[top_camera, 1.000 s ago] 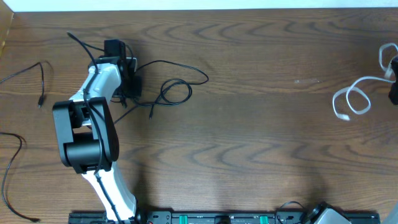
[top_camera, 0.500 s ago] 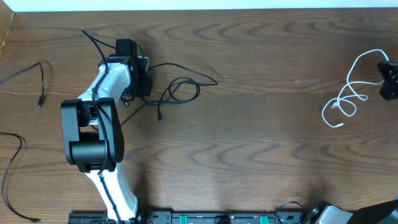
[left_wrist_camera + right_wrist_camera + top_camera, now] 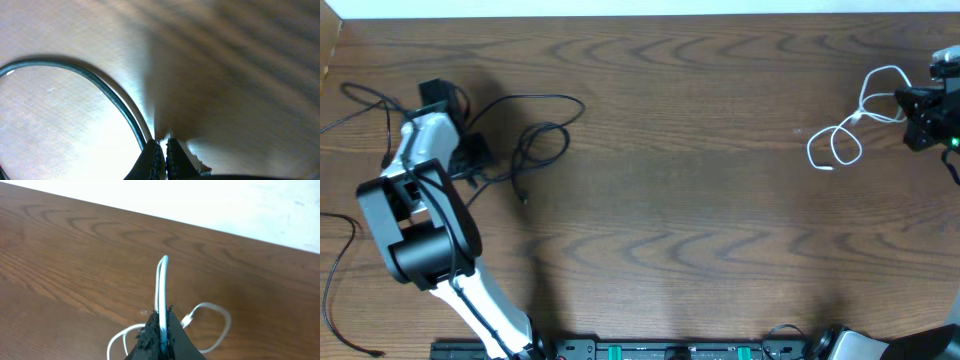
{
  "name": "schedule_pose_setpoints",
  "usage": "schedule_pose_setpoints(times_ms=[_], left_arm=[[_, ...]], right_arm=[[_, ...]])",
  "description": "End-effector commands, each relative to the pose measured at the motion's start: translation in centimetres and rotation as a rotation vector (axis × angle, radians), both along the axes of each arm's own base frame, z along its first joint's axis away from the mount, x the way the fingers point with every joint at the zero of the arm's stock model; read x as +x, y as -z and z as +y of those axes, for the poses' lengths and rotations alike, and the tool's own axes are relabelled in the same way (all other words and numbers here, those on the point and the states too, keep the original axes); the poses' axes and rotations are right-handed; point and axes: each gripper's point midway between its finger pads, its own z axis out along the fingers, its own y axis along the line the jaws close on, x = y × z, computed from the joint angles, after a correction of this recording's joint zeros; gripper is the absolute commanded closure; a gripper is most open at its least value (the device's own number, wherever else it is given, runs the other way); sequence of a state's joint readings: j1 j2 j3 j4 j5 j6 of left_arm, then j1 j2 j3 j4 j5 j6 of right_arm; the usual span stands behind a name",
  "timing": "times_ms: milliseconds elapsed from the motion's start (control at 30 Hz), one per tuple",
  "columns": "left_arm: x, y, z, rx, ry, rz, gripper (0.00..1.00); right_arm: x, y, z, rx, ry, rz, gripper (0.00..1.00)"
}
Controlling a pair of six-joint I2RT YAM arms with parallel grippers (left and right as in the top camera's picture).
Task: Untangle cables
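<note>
At the far left of the wooden table [image 3: 700, 220], the left gripper [image 3: 161, 149] has its fingers pressed together on a black cable [image 3: 535, 140]. In the wrist view this cord sweeps across the wood in a wide arc and runs straight into the pinched tips. Seen from above, the cable spreads to the right of the grip in loose, overlapping loops. One long strand arches toward the middle of the table and one end trails toward the near edge. Two more black cords lie by the left edge. One thin cord [image 3: 340, 125] is beside the arm's wrist, and whether it crosses the held cable is hard to tell. The other cord [image 3: 328, 290] curls down toward the near corner, well apart from the grip. At the far right, the right gripper [image 3: 161, 330] is clamped on a white cable [image 3: 845, 135], with a doubled bend of it sticking up out of the closed tips. The rest of the white cable runs left from the gripper in a couple of small loops and ends in a small plug. How much of it rests on the wood is unclear. The white cable is well apart from all the black ones.
</note>
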State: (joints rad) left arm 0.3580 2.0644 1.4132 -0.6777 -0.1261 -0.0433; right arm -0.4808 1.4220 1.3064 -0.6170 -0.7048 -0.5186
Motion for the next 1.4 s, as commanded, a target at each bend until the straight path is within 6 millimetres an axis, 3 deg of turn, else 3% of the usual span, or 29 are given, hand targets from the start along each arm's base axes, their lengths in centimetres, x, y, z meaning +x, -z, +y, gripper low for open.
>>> schedule_pose_setpoints(times_ms=[0,133,200,233,433,667,700,800,867,900,933,1133,1267,1367], left_arm=[[-0.9,-0.2,1.1,0.01,-0.058,0.008,0.92],[-0.4,-2.0,2.3,0.029,-0.092,-0.043,0.93],[-0.1,-3.7,3.6,0.051,-0.154,-0.094,0.92],[-0.4,-5.3,5.4,0.095,-0.229,-0.131,0.92],[-4.1,-8.8,10.8,0.267,-0.374,-0.126,0.92],[-7.3,-11.9,14.0,0.28,-0.52,-0.199,0.93],[-7.3,-12.3,14.0,0.263,-0.52,-0.22,0.92],[-6.0,-12.8,12.6,0.183,-0.449,-0.269,0.64],[-5.0,-12.9,11.6,0.141,-0.404,-0.291,0.36],[-4.8,-12.9,11.2,0.133,-0.394,-0.295,0.13],[-4.5,-12.9,10.8,0.131,-0.384,-0.294,0.08],[-2.8,-13.9,8.5,0.084,-0.295,-0.337,0.07],[-0.5,-15.6,4.9,-0.026,-0.131,-0.424,0.07],[1.3,-17.1,1.0,-0.112,0.041,-0.488,0.07]], right_arm=[[0.3,-0.6,1.5,0.016,-0.038,-0.017,0.99],[0.7,-0.8,2.5,0.01,-0.065,-0.029,0.99],[0.7,-0.8,3.0,0.011,-0.079,-0.028,0.99],[0.8,-0.7,3.4,0.011,-0.089,-0.028,0.99],[0.9,-0.7,4.6,0.011,-0.119,-0.027,0.99],[1.3,0.0,5.5,0.015,-0.148,-0.011,0.99],[1.4,0.3,5.7,0.018,-0.154,-0.004,0.99],[1.8,0.7,6.0,0.019,-0.164,-0.003,0.99],[2.0,0.6,6.2,0.016,-0.17,-0.009,0.99],[2.1,0.6,6.4,0.015,-0.175,-0.012,0.99],[2.1,0.5,6.5,0.014,-0.179,-0.015,0.99],[2.1,0.5,7.1,0.014,-0.193,-0.015,0.99],[2.1,0.5,7.2,0.026,-0.194,-0.013,0.99],[1.9,0.2,8.1,0.052,-0.233,-0.022,0.99]])
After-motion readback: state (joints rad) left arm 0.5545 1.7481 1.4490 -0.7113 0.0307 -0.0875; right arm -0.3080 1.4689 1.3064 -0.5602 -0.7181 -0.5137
